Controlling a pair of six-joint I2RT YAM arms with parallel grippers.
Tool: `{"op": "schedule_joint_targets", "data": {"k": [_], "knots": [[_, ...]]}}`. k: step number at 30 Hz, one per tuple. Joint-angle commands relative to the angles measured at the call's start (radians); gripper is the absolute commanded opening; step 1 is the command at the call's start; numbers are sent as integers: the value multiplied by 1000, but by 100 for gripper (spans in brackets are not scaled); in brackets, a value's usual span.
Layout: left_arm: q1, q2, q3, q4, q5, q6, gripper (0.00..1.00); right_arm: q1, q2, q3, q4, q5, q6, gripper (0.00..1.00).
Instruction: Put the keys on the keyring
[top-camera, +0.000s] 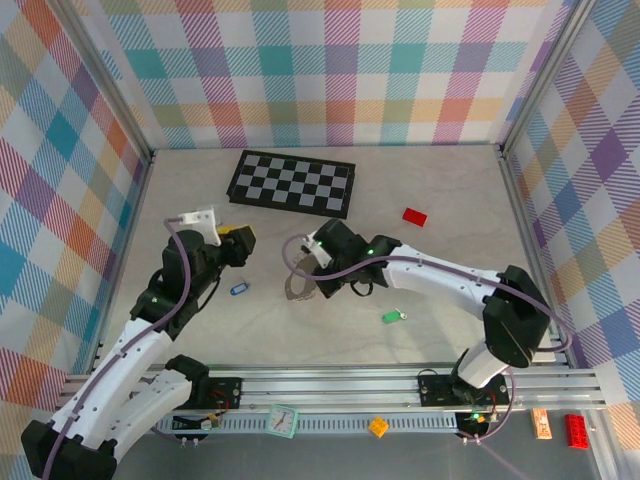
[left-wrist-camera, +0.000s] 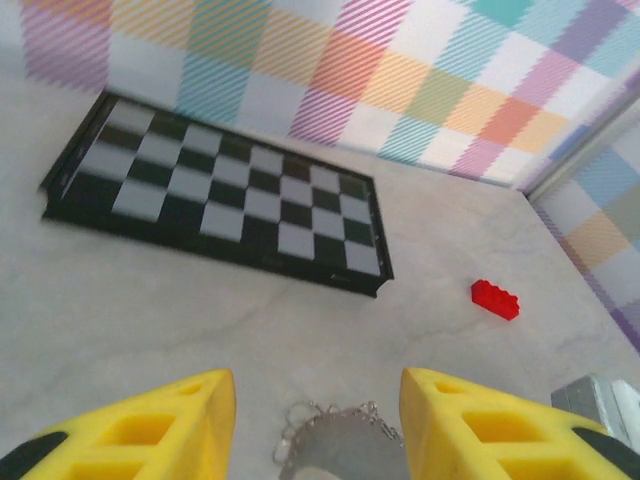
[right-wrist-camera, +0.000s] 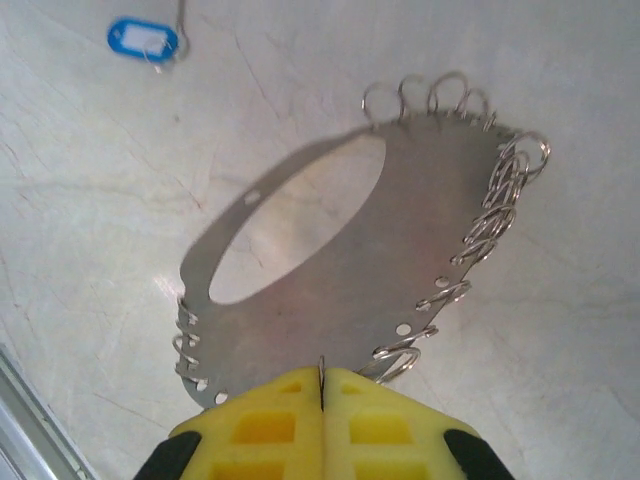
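While the right gripper (right-wrist-camera: 322, 385) clamps the keyring (right-wrist-camera: 400, 250) by its rim mid-table, the left gripper (left-wrist-camera: 315, 375) faces it half open and empty. Of the 2 keys, the blue key (top-camera: 238, 288) lies near the left gripper and the green key (top-camera: 392, 317) nearer the right arm.

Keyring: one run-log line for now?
right hand: shut on keyring rim | left hand: open, empty | blue key, green key: on table, off ring

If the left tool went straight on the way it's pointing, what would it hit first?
Probably the keyring, seen just ahead between the left tool's open fingers and held by the right tool. Past it lies the chequered board. Depth is unclear, so it might pass over the ring.
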Motion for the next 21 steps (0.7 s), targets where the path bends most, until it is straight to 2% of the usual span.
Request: {"op": "schedule_joint_targets", "data": {"k": [1,7,11,16,21], "knots": [[0,32,52,65,98,210,46,-44,-62,-46,157,-104,-52,0],[0,136,113,35,245,438,44,-111,-167,-165,351,-233,-132,0],[0,203,135,1,426,565,38,-142,-218,-238,483,-300,-201,0],[-1,242,95,38,634,664,31,-164,-236,-270,560,-360,-259,0],[-10,254,32,85,748,686,26,-170,-239,-281,596,-416,-295,0]]}}
